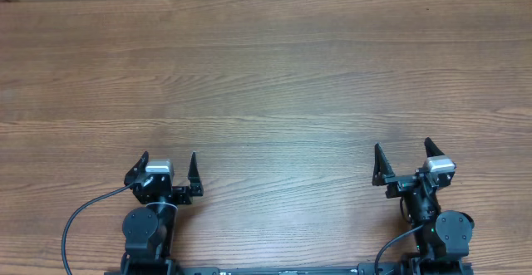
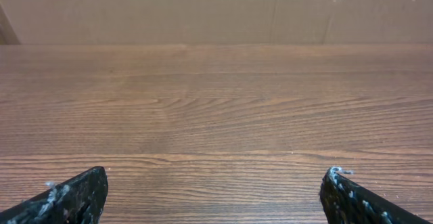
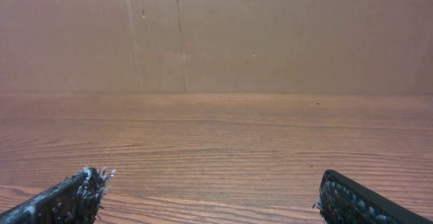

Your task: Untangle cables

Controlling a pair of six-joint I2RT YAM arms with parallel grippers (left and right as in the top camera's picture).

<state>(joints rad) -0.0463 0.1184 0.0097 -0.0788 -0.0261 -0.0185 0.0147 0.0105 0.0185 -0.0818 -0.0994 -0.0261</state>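
Black cables show near both arms in the overhead view. My left gripper [image 1: 169, 159] is open and empty near the table's front edge on the left. Its two finger tips frame bare wood in the left wrist view [image 2: 216, 183]. My right gripper [image 1: 402, 149] is open and empty near the front edge on the right. Its finger tips also frame bare wood in the right wrist view [image 3: 213, 187].
The wooden table [image 1: 266, 76] stretches ahead of both grippers. A brown cardboard wall [image 3: 270, 34] stands at the table's far edge. A thick black arm wire [image 1: 79, 217] loops beside the left arm's base.
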